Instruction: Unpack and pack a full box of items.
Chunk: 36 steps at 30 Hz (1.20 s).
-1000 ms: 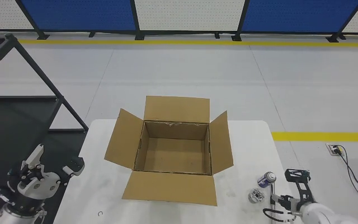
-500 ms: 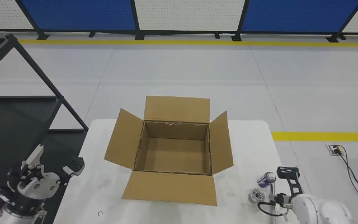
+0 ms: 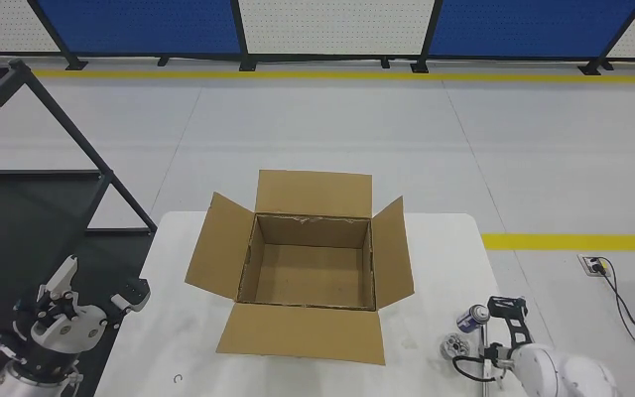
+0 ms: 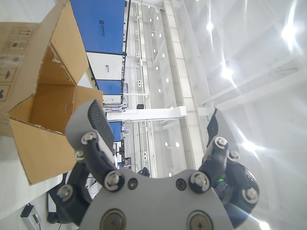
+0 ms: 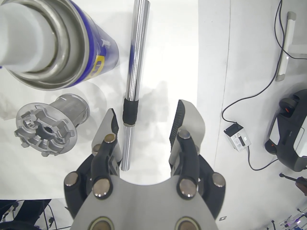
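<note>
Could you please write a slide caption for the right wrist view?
Open right gripper over a chrome tube, beside a blue spray can and a metal hub.

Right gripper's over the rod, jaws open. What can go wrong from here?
1. The rod sits off-centre in the right gripper, close to one finger; closing may roll it rather than pinch it.
2. The gripper is toward one end of the rod, so a lifted rod may droop or slip.
3. The can stands close by; a pushed rod might tip it.
</note>
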### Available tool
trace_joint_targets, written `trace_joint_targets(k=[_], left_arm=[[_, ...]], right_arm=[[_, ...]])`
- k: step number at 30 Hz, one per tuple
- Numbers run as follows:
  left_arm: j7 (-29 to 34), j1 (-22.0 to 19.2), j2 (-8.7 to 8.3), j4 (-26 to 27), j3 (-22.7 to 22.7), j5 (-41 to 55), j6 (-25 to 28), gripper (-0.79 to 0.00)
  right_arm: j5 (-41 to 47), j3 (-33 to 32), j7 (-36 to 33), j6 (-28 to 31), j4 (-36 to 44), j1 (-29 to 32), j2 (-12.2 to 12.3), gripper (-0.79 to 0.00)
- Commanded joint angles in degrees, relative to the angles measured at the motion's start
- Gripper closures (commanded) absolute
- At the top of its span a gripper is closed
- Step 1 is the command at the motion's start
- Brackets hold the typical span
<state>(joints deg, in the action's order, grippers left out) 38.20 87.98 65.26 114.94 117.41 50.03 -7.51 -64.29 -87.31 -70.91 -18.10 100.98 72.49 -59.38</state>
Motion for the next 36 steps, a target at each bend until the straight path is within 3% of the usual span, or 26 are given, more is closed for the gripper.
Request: trace_joint_targets(k=[1,3,8,13,22,31,36], left_arm=[[0.0,0.0,0.00,0.0,0.0,0.0,0.0,-0.785],[0.0,0.0,0.00,0.0,0.0,0.0,0.0,-0.785],[0.0,0.0,0.00,0.0,0.0,0.0,0.0,-0.785],[0.0,0.0,0.00,0.0,0.0,0.0,0.0,-0.785],[0.0,0.0,0.00,0.0,0.0,0.0,0.0,-0.785],[0.0,0.0,0.00,0.0,0.0,0.0,0.0,-0.785],[0.0,0.0,0.00,0.0,0.0,0.0,0.0,-0.785]], right_arm=[[1.9,-0.8,0.4,-1.3,0.1,0.2,-0.1,-0.539],[3.9,-1.8,0.8,-2.6,0.3,0.7,-0.3,-0.523],[3.5,-2.6,0.7,-4.7,2.0,2.2,-0.3,-0.594],[2.8,-1.9,-0.1,-8.3,2.1,2.2,-0.6,-0.560],[3.6,-0.1,0.4,-9.7,-0.4,0.5,-1.1,-0.533],[5.0,0.7,1.4,-10.3,-4.2,-1.4,-1.5,-0.397],[5.7,0.8,2.0,-10.0,-5.2,-1.7,-1.7,-0.388]])
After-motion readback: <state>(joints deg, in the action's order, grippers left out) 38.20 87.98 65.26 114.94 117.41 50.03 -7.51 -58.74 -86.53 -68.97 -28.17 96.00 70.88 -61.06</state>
